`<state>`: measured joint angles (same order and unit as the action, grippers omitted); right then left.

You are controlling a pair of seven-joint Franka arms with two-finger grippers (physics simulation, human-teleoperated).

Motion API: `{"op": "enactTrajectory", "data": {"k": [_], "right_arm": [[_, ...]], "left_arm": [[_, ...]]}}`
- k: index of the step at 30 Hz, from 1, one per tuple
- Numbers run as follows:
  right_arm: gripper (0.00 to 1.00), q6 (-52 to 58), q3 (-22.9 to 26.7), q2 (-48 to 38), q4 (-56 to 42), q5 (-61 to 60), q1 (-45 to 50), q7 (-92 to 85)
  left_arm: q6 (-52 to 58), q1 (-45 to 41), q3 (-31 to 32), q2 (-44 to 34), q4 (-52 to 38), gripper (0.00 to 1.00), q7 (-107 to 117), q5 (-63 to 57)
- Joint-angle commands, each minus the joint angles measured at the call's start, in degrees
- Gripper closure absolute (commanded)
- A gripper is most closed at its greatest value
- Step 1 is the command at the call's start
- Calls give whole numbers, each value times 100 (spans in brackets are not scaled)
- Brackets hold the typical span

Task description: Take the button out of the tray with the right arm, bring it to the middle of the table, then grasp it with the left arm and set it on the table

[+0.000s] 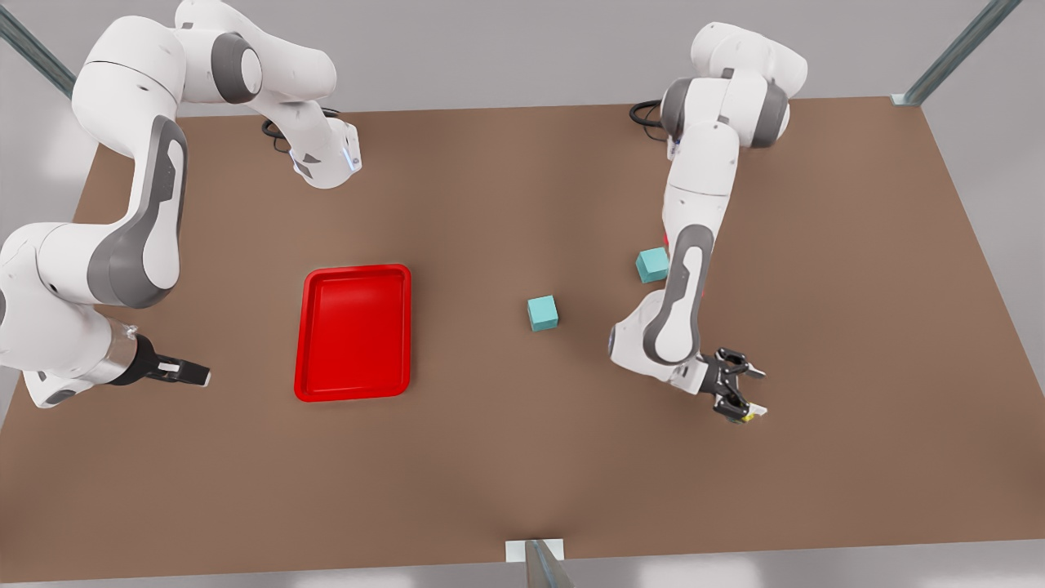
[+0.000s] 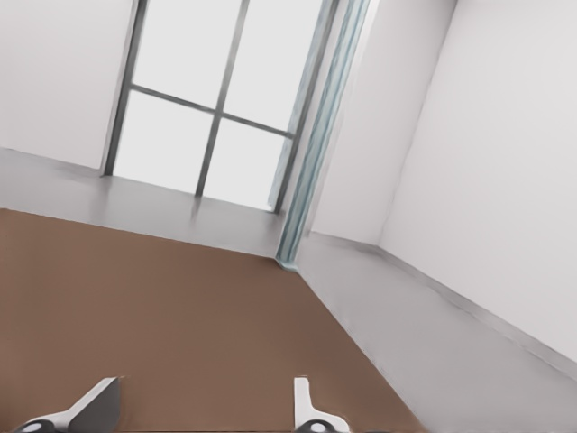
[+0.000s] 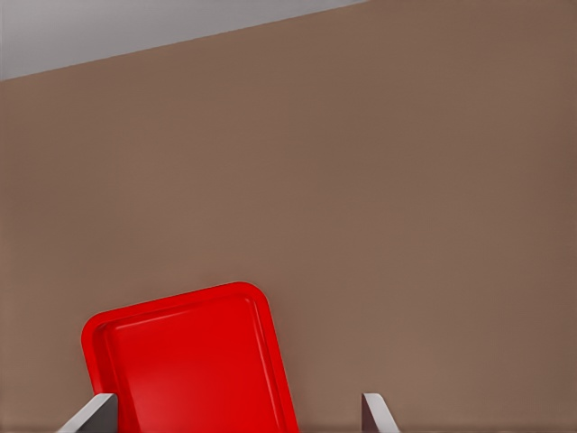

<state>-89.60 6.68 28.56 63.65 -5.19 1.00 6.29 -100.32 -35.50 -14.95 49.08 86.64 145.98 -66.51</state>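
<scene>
- Brown desk point(image 1: 506, 457), red tray point(image 1: 353, 332) on the front view's left, 2 teal cubes point(image 1: 542, 313) mid-desk.
- Right claw point(image 1: 194, 375) released, beside tray, waiting.
- Left claw point(image 1: 741, 394) at the front view's right, low over desk, fingers point(image 2: 302, 401) apart around button point(image 1: 748, 416).

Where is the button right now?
In the front view the button sits at the left gripper fingertips, low over the table on that view's right, far from the tray.
</scene>
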Motion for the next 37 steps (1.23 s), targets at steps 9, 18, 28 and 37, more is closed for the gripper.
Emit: {"op": "enactTrajectory", "data": {"k": [9, 18, 28, 37], "right_arm": [[0, -287, 17, -34, -406, 27, -250, -953], [0, -445, 0, -2030, 1914, 440, 137, -1156], [0, -418, 0, -2021, 1905, 493, 146, -1147], [0, -427, 0, -2003, 1905, 554, 225, -1139]], "left_arm": [[3950, 1248, -334, -2402, -3487, 0, -15020, 7417], [1744, 1898, 537, -4706, 134, 0, -17305, 6326], [1744, 1749, 546, -4512, 20, 0, -17287, 6308], [1727, 1749, 546, -4266, 20, 0, -17287, 6299]]}}
